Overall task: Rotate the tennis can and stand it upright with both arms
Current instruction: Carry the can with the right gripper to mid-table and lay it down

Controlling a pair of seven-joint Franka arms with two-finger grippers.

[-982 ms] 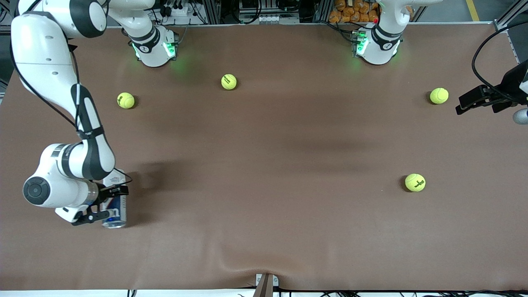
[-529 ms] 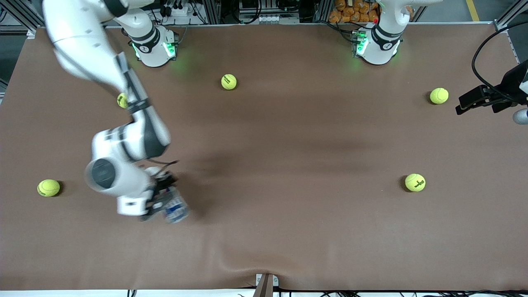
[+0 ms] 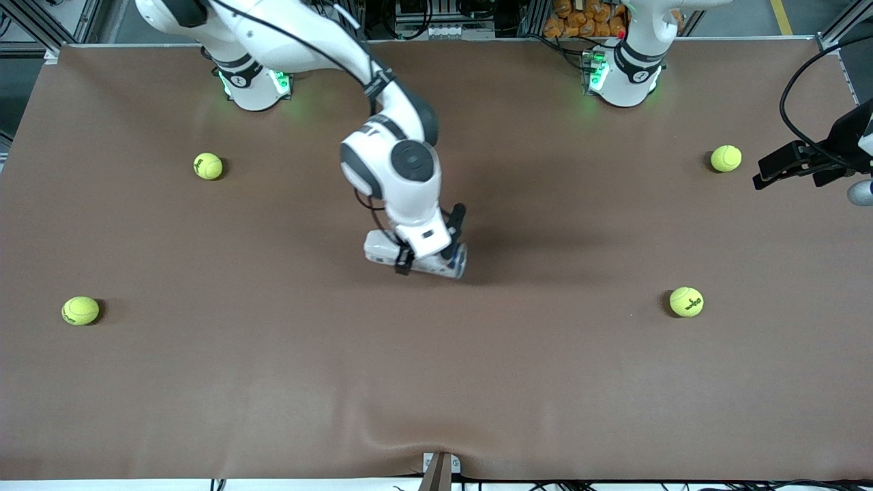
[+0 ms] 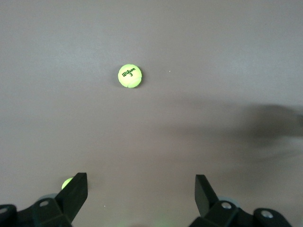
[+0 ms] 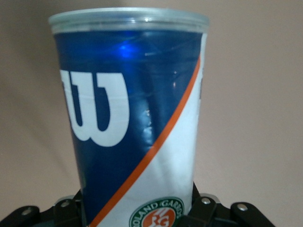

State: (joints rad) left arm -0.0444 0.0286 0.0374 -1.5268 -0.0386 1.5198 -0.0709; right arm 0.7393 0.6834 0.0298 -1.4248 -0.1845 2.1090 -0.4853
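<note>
Right end effector (image 3: 426, 254) grips the tennis can (image 3: 447, 262) on its side above mid-worktop (image 3: 545, 382); left end effector (image 3: 784, 167), fingers apart, waits at its end. Rotate slowly, keeping the can's ends free for a handover

The desk (image 3: 580, 382) you work on wears a matt brown cover, smooth like vinyl or leather, with a slight ripple at its near edge. Your tennis can (image 5: 132, 118) looks like clear, glossy plastic under a shiny printed label in navy, white and orange-red, catching a blue glint, with a pale translucent rim. The tennis balls (image 4: 129, 76) are fuzzy yellow-green felt with black print. Both arms (image 3: 402, 170) have glossy white plastic shells with dark grey caps; the left gripper's fingers (image 4: 75, 191) are matt black.
</note>
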